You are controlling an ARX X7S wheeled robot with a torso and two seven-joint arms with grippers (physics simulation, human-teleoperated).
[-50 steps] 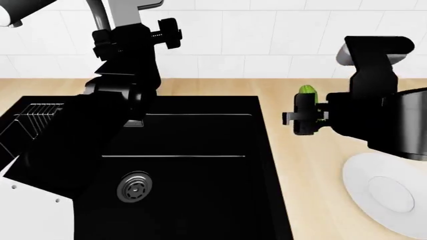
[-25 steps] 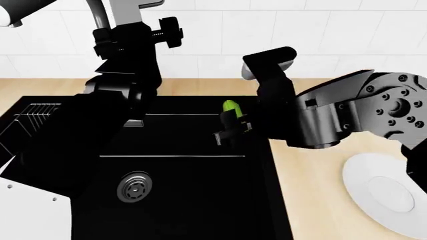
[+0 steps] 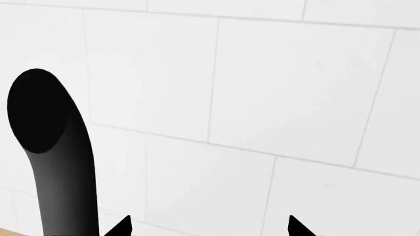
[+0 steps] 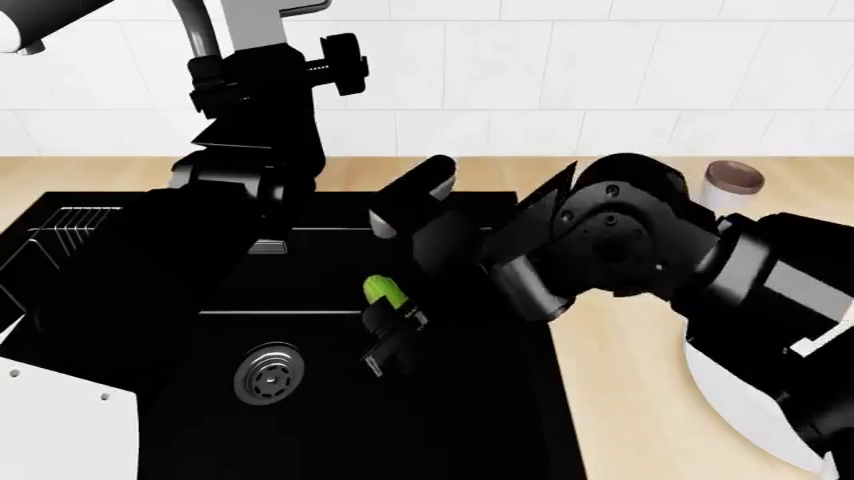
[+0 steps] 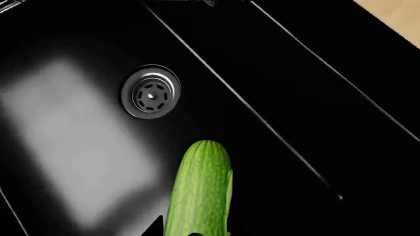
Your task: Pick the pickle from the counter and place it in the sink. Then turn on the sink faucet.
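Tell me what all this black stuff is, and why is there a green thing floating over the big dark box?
The black stuff is a robot's two arms. One picture comes from a camera on its head, looking down. The other two come from little cameras near each claw.

The big dark box is a sink with a round metal drain. The green thing is a pickle. It isn't floating: the right gripper is pinching it above the sink, not far from the drain. The right claw's camera shows the pickle up close.

The left gripper is up by the white wall tiles, next to the faucet. Only its tips show, spread apart, holding nothing.

Beside the sink is a wooden counter with a white plate.
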